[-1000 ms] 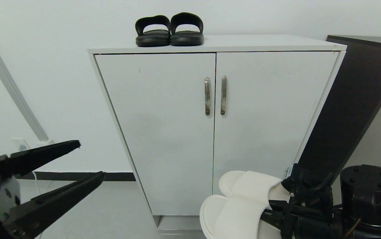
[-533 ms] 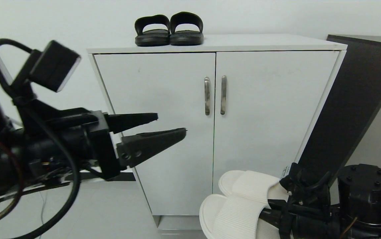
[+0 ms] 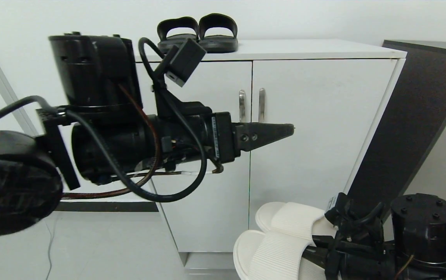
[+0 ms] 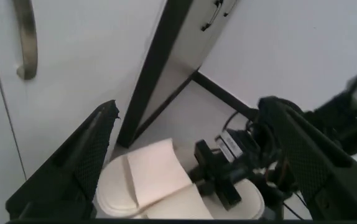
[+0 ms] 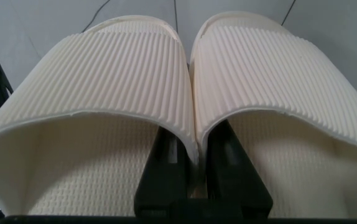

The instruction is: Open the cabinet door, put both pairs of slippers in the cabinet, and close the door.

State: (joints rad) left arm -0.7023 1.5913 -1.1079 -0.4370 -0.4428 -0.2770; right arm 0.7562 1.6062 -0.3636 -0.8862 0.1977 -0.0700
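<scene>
**Cabinet** [image 3: 324, 116]: white, standing on the floor [image 3: 110, 241] against the wall. Both doors are shut. The two handles [image 3: 261, 105] are upright and flank the centre seam. In the head view the lower ends of both handles and much of the left door are hidden behind the left arm. The left wrist view shows both handles [image 4: 26, 43] close up, cut off at the frame's edges.

**Black slippers** [image 3: 218, 33]: a pair side by side on the cabinet top, toward its left front. The left one is partly covered by the wrist camera housing.

**White slippers** [image 3: 281, 237]: a pair held low in front of the right door, off the floor, with toes toward the left.

**Right gripper** [image 5: 196, 143]: the right wrist view shows one finger under each strap, pinching the two adjoining strap walls between them. The head view hides this grip inside the slippers. The fingertips cannot be made out.

**Left gripper** [image 3: 289, 128]: at handle height in front of the door seam, pointing toward the right door. The head view shows it edge-on, so its spread is unreadable there. The left wrist view shows the fingers [image 4: 85, 149] wide apart and holding nothing, with the white slippers [image 4: 150, 180] farther off between them.

**Dark panel** [image 3: 413, 136]: leaning just beside the cabinet's right side.
</scene>
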